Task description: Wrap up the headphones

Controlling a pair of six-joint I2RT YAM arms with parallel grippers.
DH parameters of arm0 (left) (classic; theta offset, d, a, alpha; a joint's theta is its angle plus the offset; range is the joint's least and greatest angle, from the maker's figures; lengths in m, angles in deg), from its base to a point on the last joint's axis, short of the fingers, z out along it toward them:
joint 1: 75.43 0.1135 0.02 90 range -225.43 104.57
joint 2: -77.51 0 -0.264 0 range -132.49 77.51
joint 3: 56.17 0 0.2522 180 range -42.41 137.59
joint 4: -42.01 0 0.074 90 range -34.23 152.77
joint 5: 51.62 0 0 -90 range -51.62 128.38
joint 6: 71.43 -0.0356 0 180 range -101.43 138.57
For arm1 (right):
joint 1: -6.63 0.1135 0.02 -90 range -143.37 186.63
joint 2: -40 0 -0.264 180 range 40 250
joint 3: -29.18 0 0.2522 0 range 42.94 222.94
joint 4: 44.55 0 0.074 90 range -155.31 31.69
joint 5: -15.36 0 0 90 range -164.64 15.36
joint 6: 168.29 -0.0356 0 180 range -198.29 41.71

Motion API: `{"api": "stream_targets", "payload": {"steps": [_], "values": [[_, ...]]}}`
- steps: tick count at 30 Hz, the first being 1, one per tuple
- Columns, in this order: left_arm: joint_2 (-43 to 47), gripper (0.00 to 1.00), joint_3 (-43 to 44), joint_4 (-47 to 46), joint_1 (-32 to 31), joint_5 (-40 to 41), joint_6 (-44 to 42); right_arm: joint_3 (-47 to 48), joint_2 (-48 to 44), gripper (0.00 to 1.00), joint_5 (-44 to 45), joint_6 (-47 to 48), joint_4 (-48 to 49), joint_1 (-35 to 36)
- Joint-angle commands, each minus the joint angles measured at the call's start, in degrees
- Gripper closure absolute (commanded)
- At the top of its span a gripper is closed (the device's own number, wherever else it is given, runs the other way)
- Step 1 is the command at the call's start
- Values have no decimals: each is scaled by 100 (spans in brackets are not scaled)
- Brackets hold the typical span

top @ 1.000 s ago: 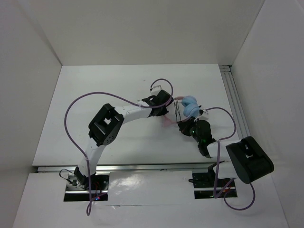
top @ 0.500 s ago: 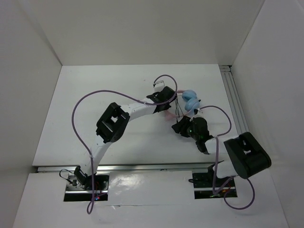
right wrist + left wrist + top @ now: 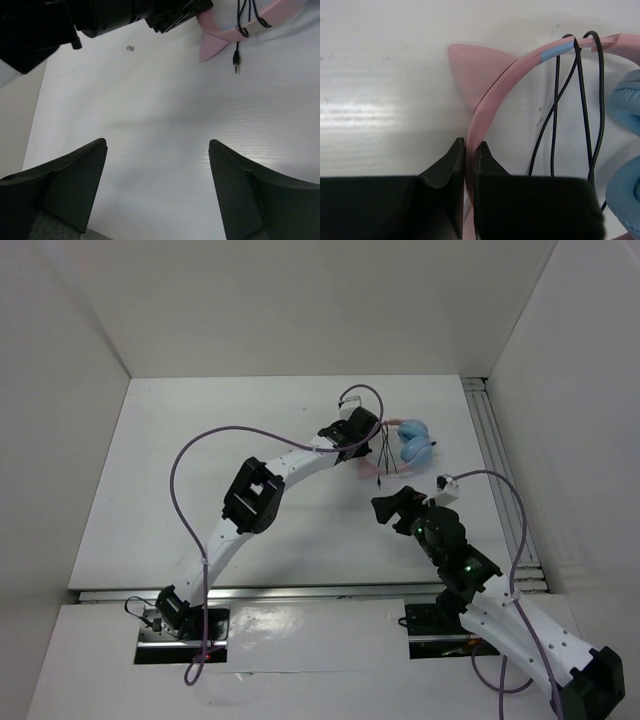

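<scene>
Top external view, from the near edge of the bench outward: the right gripper hangs over bare white surface, right of the middle. Its jaws are spread wide with nothing between them. In the right wrist view the same gripper has its two dark fingers far apart above the bare bench.

Beyond it, in the far right part of the bench, lie the headphones. Their pale blue ear cups sit side by side on the far right, and the pink headband curves back toward the middle of the bench. The left gripper reaches them from the left.

In the left wrist view the left gripper is closed tight on the thin headband, just below a cat ear. Strands of thin black cable hang across the band near its blue marking, with an ear cup just beside them.

From the right wrist view, farthest off, the cable's plug lies on the bench close to a pink cat ear.
</scene>
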Motion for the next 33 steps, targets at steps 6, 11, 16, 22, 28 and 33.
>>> {"api": "stream_targets", "payload": {"steps": [6, 11, 16, 22, 28, 33], "values": [[-650, 100, 967, -144, 254, 623, -169, 657, -226, 0, 786, -18, -1554, 74], [-799, 90, 1151, -530, 254, 520, -301, 605, -216, 0, 575, 87, -1362, 74], [-852, 71, 1151, -803, 306, 239, -442, 605, -217, 0, 461, 141, -1309, 74], [-607, 46, 801, -935, 421, -51, -565, 605, -278, 0, 356, 246, -1309, 74], [762, 0, -700, -1443, 473, -219, -679, 736, -401, 0, 136, 439, -1309, 74], [2178, 0, -1572, -1480, 526, -219, -810, 1228, -59, 0, 135, 1149, -1300, 74]]}}
